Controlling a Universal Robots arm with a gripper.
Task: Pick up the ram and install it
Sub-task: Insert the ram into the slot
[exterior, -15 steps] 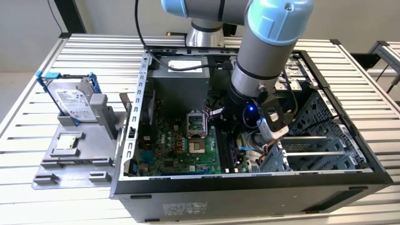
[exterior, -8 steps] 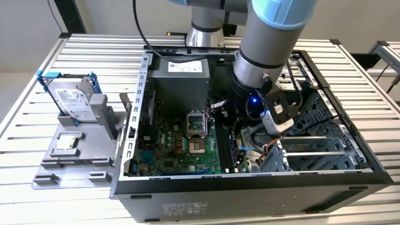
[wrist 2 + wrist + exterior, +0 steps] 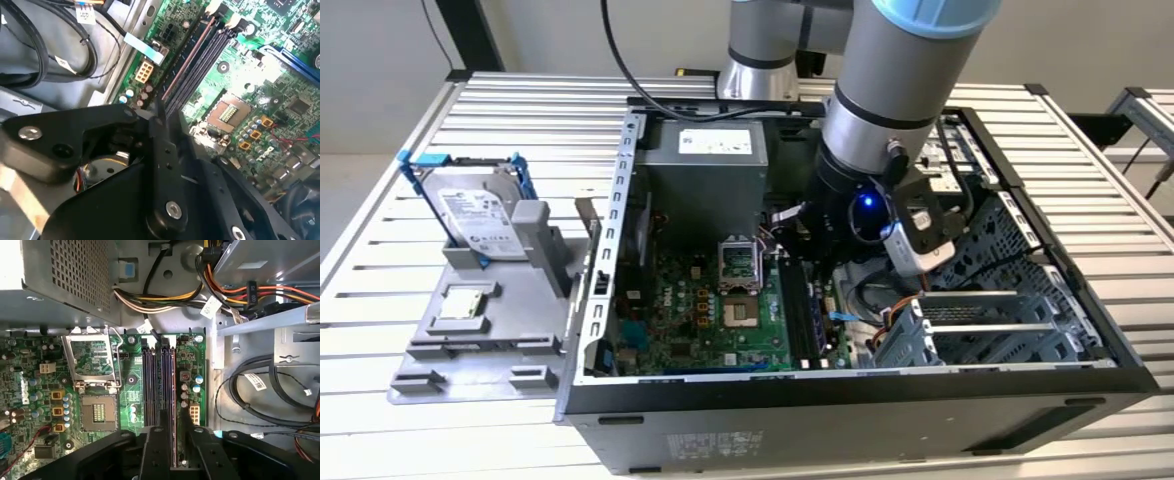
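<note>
a: what could go wrong from here?

b: you have the gripper [image 3: 172, 440] down inside the computer case [image 3: 854, 395], directly over the memory slots [image 3: 159, 385]. the ram [image 3: 173, 400] stands on edge between the fingers [image 3: 154, 455], running along the slot nearest the small white connector [image 3: 194, 415]. judged risk: if the stick sits tilted or off the slot's line, pressing down could jam an edge, bend the board or stress the end latches. the open processor socket [image 3: 97, 412] lies just beside the slots on the fingers' far side, so a sideways slip could catch it.

a: and how do the fingers stand?

b: you see them drawn in narrow, one on each side of the ram, in the first wrist view. they appear partly open, with a gap beside it. whether the stick is already fully seated in the slot, you cannot tell. in the exterior view the hard drive [image 3: 478, 222] rests well apart, outside the case.
</note>
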